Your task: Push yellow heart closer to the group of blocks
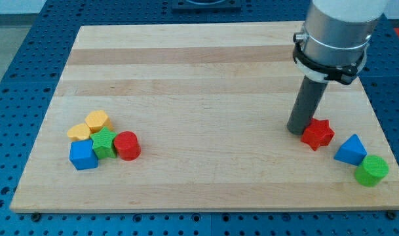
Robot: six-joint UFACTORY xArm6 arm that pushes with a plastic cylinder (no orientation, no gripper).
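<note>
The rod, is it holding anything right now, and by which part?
Nothing is held. My tip only stands against the red star on the star's left in the view.

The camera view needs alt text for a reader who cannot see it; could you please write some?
My tip rests beside a red star at the view's right, near a blue triangle and green cylinder. Far left on the wooden board cluster a yellow heart, yellow hexagon, green star, blue cube and red cylinder.

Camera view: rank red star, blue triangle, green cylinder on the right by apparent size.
1. Blue triangle, largest by a little.
2. Red star and green cylinder: look about alike, not ranked.
All three sit at similar depth. My tip stands just left of the star.
</note>
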